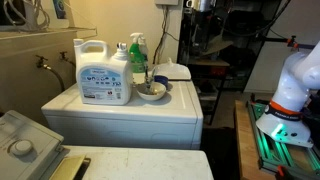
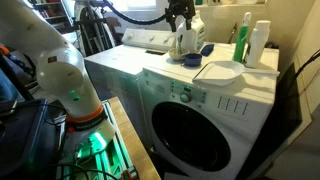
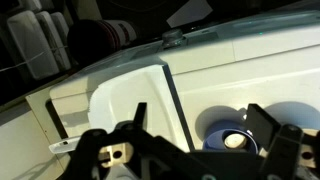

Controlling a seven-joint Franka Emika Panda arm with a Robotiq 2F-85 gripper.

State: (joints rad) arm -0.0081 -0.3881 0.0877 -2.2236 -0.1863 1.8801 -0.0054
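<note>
My gripper (image 3: 200, 135) is open, with its two black fingers at the bottom of the wrist view. A small blue cup (image 3: 232, 140) with something pale and round inside sits on the white machine top (image 3: 200, 70), below and between the fingers, nearer the right one. In an exterior view the gripper (image 2: 183, 25) hangs above the blue cup (image 2: 194, 60) and a pale object (image 2: 185, 43) on the machine top. It touches neither. In an exterior view a beige bowl (image 1: 151, 91) and a blue item (image 1: 161, 80) sit by the bottles.
A large white detergent jug (image 1: 104, 72) and a green pump bottle (image 1: 137, 52) stand on the machine top; they also show in an exterior view as a green bottle (image 2: 243, 35) and a white jug (image 2: 261, 45). A white dustpan (image 2: 220, 70) lies near the edge. The round washer door (image 2: 190, 130) faces front.
</note>
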